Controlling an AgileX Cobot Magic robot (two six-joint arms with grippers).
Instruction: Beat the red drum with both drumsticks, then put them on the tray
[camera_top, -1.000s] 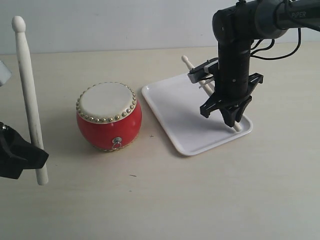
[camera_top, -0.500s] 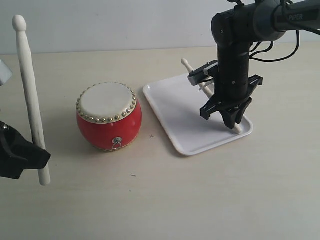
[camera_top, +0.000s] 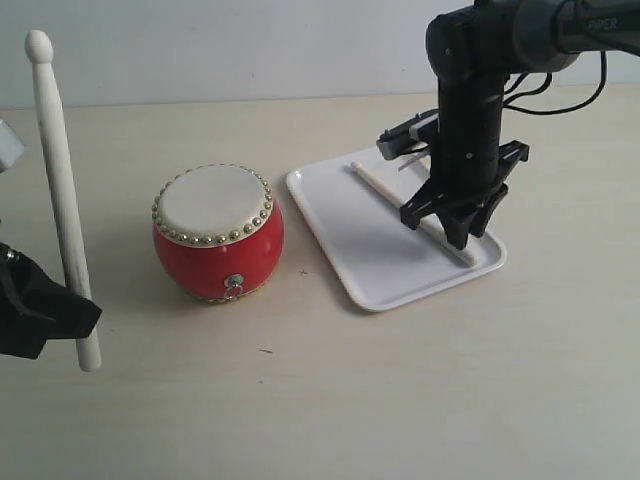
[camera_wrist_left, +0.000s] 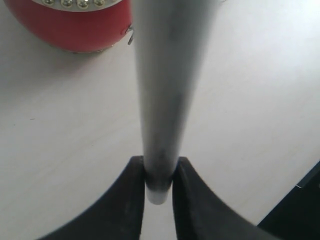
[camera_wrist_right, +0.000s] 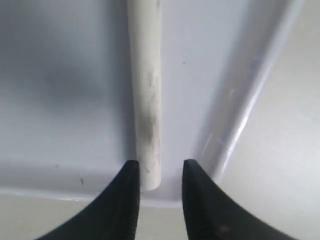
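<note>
- Drumstick lies flat on the tray; right gripper fingers spread astride it;
- second drumstick upright, pinched by left gripper, beside red drum;
- carried across low, it could clip the drum.

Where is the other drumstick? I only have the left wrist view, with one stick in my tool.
Observer: The other drumstick lies flat on the tray, diagonally across it.
Operator: Is the right tool gripping it?
Observer: No. The right tool is open, jaws astride the stick's butt end with a gap showing on one side.
Operator: How does my stick stand?
Observer: The left tool holds the left drumstick nearly upright, bead tip up, beside the red drum and apart from it.
</note>
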